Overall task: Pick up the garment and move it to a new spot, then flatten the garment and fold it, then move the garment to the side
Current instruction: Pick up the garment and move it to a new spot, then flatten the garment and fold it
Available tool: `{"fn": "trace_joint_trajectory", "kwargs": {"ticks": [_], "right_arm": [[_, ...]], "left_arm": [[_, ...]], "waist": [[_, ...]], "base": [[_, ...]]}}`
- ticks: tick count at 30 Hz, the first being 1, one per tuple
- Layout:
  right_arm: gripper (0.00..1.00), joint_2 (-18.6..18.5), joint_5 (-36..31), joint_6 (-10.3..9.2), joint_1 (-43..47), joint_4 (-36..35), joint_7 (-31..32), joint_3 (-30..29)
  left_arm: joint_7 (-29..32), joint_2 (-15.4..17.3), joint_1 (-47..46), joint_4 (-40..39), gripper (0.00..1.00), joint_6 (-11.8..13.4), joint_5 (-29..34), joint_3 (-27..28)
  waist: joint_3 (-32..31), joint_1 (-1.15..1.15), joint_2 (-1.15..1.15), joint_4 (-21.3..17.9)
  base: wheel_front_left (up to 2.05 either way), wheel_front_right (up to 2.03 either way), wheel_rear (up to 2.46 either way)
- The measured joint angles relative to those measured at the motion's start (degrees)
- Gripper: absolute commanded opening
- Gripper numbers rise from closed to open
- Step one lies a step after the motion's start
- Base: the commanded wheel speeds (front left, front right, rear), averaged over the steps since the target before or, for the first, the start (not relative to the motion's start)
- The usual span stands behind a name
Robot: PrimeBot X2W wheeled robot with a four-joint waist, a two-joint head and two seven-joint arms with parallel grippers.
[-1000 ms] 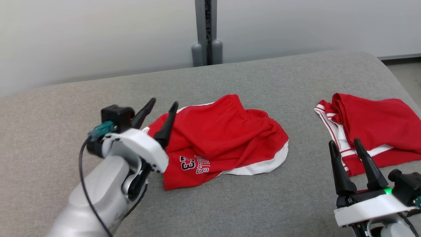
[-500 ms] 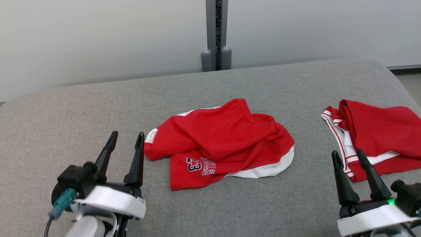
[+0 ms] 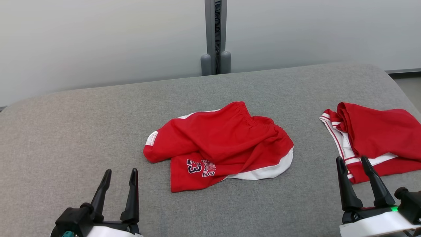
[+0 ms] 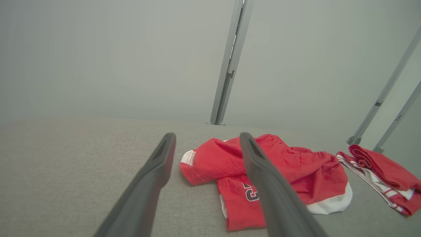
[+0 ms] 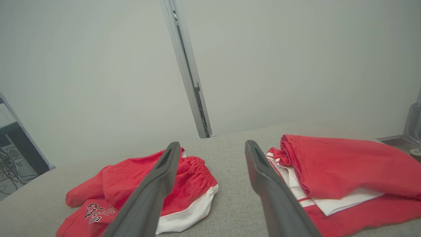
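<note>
The garment [image 3: 217, 144], red shorts with white trim and a "23" print, lies crumpled in the middle of the grey padded table [image 3: 65, 131]. My left gripper [image 3: 120, 172] stands open at the near left, apart from the cloth, with nothing between its fingers. In the left wrist view the left gripper [image 4: 207, 136] points at the shorts' left end [image 4: 210, 161]. My right gripper [image 3: 352, 160] is open and empty at the near right. In the right wrist view the right gripper [image 5: 212, 144] looks between the shorts [image 5: 194, 174] and a second garment.
A second red and white garment [image 3: 375, 138] lies folded at the table's right edge, just beyond the right fingertips, also seen as a folded stack [image 5: 329, 161]. A grey metal post [image 3: 215, 36] rises behind the table against a pale wall. Bare grey surface lies left of the shorts.
My left gripper has pulled back from the shorts' left edge to the near left, still open. The shorts lie as before. The head camera has shifted slightly.
</note>
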Motion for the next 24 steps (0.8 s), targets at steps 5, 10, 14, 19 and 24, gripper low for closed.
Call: {"fn": "trace_joint_trajectory", "kwargs": {"ticks": [5, 10, 14, 19, 24], "right_arm": [[1.00, -0.3, -0.3, 0.00, -0.2, 0.1, 0.0, 0.7], [1.00, -1.5, -0.2, 0.00, -1.4, 0.7, 0.0, 1.4], [1.00, -2.7, 0.5, 0.00, -2.7, 2.8, 0.0, 3.4], [1.00, -4.3, 1.6, 0.00, -6.2, 5.6, 0.0, 5.5], [1.00, -6.4, 3.7, 0.00, -10.8, 10.6, 0.0, 7.9]], "left_arm": [[0.0, -1.6, -0.1, 2.8, 1.00, -2.2, 1.1, -0.3], [1.5, -1.9, -1.6, 7.4, 1.00, -4.0, 1.1, -2.4], [4.0, -2.4, -3.8, 10.6, 1.00, -5.6, 0.5, -4.4], [5.7, -2.4, -7.8, 14.6, 1.00, -7.1, 0.6, -5.9], [7.1, -3.7, -11.7, 19.8, 1.00, -8.0, 0.6, -7.7]], "waist": [[0.2, 0.00, 0.00, 0.5], [1.1, 0.00, 0.00, 0.8], [2.1, 0.00, 0.00, 1.2], [4.2, 0.00, 0.00, 1.5], [6.5, 0.00, 0.00, 2.1]], "base": [[0.00, 0.00, 0.00], [0.00, 0.00, 0.00], [0.00, 0.00, 0.00], [0.00, 0.00, 0.00], [0.00, 0.00, 0.00]]}}
